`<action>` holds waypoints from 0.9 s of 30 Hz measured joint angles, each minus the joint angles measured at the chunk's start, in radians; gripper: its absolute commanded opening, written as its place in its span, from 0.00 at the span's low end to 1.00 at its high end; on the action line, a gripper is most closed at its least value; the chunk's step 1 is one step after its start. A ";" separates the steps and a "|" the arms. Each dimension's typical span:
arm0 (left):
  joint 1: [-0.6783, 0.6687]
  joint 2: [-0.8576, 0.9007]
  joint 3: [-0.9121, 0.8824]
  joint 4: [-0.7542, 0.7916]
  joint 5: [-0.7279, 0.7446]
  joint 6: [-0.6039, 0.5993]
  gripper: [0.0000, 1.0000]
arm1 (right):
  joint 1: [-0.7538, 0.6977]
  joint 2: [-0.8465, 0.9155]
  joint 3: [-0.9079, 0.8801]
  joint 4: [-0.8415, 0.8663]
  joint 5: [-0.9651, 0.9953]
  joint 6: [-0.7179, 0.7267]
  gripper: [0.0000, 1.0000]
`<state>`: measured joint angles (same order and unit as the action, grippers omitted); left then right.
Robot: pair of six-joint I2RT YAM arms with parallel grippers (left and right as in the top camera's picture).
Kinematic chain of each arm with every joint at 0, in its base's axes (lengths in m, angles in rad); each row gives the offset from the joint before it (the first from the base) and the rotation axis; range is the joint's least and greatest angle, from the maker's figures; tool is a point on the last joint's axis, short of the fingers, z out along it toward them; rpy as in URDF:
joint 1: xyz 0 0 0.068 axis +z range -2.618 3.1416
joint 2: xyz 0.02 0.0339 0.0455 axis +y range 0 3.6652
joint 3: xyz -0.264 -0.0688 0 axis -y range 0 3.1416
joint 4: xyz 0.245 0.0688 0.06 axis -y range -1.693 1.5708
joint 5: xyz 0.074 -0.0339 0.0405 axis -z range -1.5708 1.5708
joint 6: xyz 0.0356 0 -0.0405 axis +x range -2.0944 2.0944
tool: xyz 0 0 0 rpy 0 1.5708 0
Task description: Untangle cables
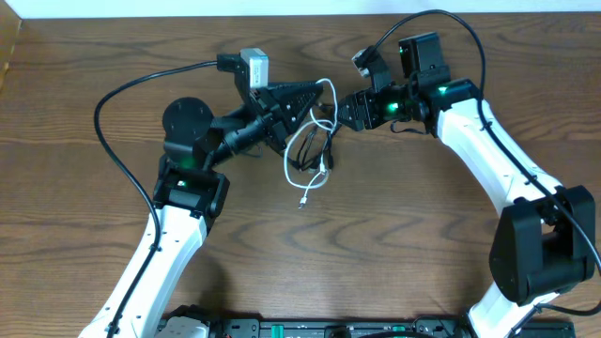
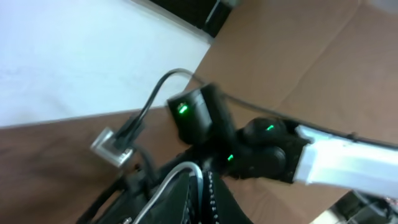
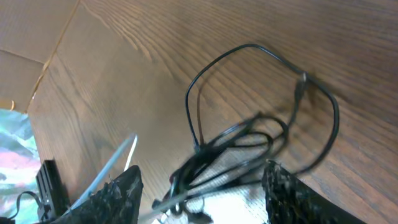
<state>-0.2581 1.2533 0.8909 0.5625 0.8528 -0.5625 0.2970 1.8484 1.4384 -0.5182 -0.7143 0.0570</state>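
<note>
My left gripper (image 1: 317, 94) reaches in from the left and is shut on the white cable (image 1: 324, 174). In the left wrist view that cable (image 2: 180, 169) curves up out of the closed fingers. It hangs down to the table, with its plug end toward the front. The black cable (image 1: 327, 131) lies tangled with it just in front of the left fingertips. My right gripper (image 1: 340, 111) faces the left one, open. In the right wrist view several loops of the black cable (image 3: 249, 45) lie between and beyond its spread fingers (image 3: 118, 193), ungripped, and the white cable (image 3: 115, 160) passes at the left.
A thick black arm wire (image 1: 122, 89) arcs over the table at the left, and another (image 1: 441, 19) loops above the right wrist. The right arm's wrist (image 2: 261, 149) fills the middle of the left wrist view. A cardboard wall (image 3: 37, 43) stands at the table's side.
</note>
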 measured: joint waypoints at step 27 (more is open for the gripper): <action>0.107 0.000 0.005 0.426 0.026 -0.436 0.07 | 0.000 0.066 0.000 0.172 -0.094 0.068 0.74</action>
<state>-0.1513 1.2533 0.8963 0.9886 0.8783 -0.9981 0.2974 1.9141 1.4380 -0.3462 -0.8085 0.1253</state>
